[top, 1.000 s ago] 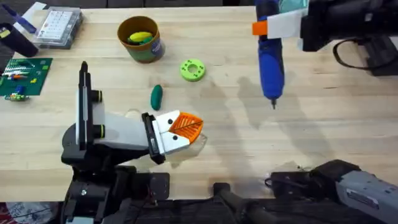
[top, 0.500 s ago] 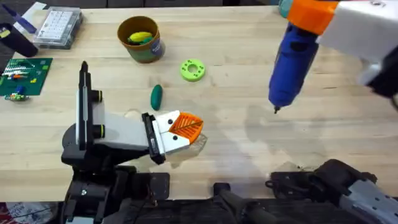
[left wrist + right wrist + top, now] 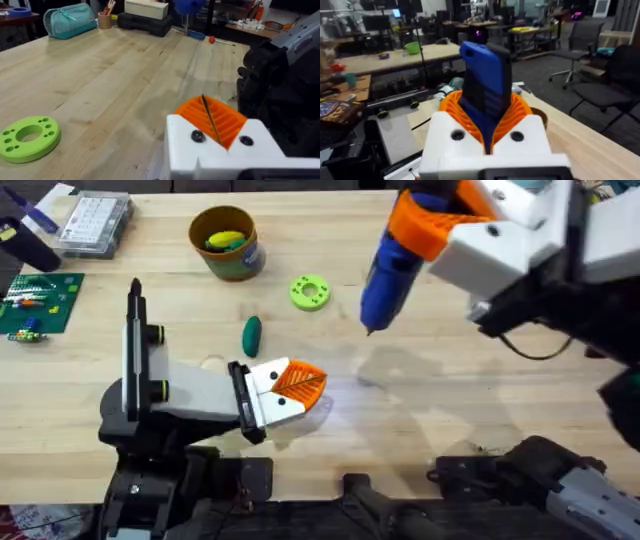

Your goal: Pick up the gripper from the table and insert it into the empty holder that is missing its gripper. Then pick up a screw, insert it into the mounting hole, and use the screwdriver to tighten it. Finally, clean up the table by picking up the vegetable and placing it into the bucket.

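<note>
My right gripper [image 3: 428, 225] is shut on the blue screwdriver [image 3: 385, 272] and holds it high over the table [image 3: 480, 395]. The screwdriver is tilted, with its bit pointing down beside the green disc. In the right wrist view the screwdriver [image 3: 485, 82] stands between the orange pads [image 3: 517, 112]. The white holder [image 3: 195, 395] lies at the lower left with the orange ribbed gripper [image 3: 297, 383] at its black end plate. The left gripper [image 3: 209, 119] is shut, with only a thin dark line between its pads. The dark green vegetable [image 3: 251, 335] lies behind the holder. The bucket [image 3: 240, 262] stands at the back. I see no screw.
A bright green ring disc [image 3: 309, 292] lies right of the vegetable, also in the left wrist view [image 3: 27, 137]. A clear parts box [image 3: 92, 222] and a green circuit board [image 3: 35, 302] sit at the far left. The right arm's dark base [image 3: 540, 470] fills the lower right.
The right arm has swung the screwdriver left and risen closer to the camera. The bit tip went from the right half of the table to beside the green disc. Nothing else moved.
</note>
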You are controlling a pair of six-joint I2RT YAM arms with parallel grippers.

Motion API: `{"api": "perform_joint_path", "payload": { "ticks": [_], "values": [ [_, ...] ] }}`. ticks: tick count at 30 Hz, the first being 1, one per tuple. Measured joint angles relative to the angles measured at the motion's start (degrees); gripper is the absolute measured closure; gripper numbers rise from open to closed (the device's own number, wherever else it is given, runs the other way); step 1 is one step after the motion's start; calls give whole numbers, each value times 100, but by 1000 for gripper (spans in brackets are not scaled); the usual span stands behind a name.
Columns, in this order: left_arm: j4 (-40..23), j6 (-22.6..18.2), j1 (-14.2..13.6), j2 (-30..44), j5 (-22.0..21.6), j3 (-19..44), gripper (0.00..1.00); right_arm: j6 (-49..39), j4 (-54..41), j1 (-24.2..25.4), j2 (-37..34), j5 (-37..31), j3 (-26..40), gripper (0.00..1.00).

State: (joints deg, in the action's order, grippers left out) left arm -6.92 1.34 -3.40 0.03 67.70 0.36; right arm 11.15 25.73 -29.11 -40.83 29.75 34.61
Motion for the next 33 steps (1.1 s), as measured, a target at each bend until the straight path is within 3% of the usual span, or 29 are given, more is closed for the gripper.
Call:
{"api": "perform_joint_path", "payload": {
  "ticks": [15,23,33],
  "values": [
    [0,0,0,0,2,0,990,533,3232,-958,-2158,414,-103,974],
    [0,0,0,0,0,0,990,706,3412,-1292,-2798,424,-40,974],
    [0,0,0,0,0,0,990,471,3461,-1668,-2833,444,103,974]
  ]
}}
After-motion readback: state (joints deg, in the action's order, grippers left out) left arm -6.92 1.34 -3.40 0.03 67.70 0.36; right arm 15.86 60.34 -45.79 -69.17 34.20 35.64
